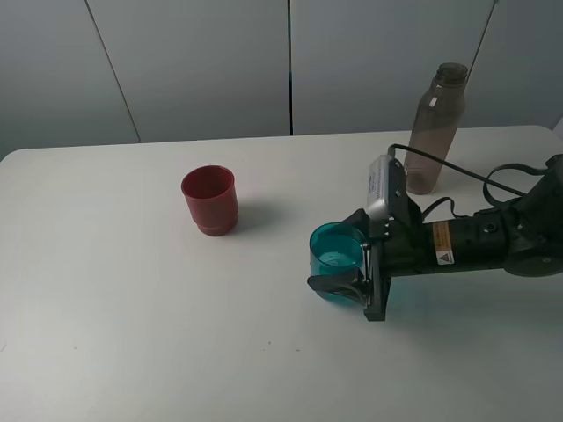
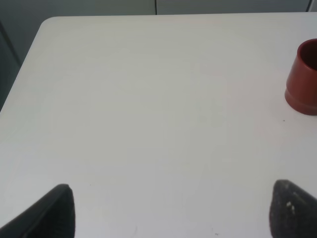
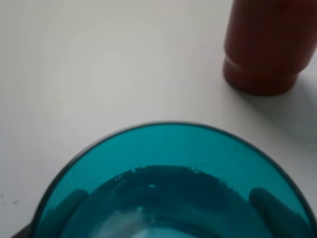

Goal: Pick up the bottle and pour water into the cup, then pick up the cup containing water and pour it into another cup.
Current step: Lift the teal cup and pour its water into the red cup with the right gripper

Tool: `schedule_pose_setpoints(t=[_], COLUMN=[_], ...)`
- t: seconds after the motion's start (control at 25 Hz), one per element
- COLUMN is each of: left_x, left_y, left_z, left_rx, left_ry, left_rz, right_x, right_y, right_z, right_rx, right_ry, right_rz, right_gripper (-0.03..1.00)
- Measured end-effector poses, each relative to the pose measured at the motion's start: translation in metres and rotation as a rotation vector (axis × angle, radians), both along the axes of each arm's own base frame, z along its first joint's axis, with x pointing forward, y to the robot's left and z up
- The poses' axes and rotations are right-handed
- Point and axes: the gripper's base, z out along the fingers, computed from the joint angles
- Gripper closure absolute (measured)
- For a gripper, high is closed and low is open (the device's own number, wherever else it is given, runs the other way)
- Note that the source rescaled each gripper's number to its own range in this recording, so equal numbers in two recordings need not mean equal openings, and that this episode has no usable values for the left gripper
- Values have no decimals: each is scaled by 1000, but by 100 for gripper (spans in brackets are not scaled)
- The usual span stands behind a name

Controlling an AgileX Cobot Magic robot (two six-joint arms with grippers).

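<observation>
— Which step is this?
— The second pour, I'd judge. The left claw [image 2: 173,212] gapes, holding nothing. The red cup [image 1: 209,200] stands well left of the teal cup [image 1: 331,239]. The right claw [image 1: 338,255] is clamped on that teal cup, which has water inside. The bottle [image 1: 437,127] is behind it, rightward.
— Next?
— Lift level, carry left, tip slowly over the red cup.

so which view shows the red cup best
Exterior high: the whole red cup, rim to base. Left wrist crops it at the frame edge; right wrist catches only its blurred lower part.
</observation>
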Motion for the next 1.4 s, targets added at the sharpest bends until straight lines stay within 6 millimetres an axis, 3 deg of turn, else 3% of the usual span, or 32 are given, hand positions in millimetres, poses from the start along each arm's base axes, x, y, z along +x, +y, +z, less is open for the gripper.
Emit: schedule_pose_setpoints(t=[0.56, 0.84, 1.2, 1.4], left_x=[0, 0, 0, 0], left_y=[0, 0, 0, 0], left_z=[0, 0, 0, 0], left_rx=[0, 0, 0, 0], left_ry=[0, 0, 0, 0], left_rz=[0, 0, 0, 0], right_x=[10, 27, 61, 86], right_y=[-2, 30, 70, 83], right_z=[70, 96, 147, 149], right_rx=[78, 69, 149, 178], right_ry=[-8, 13, 1, 49], right_rz=[-235, -350, -447, -494], right_gripper=[92, 92, 92, 92])
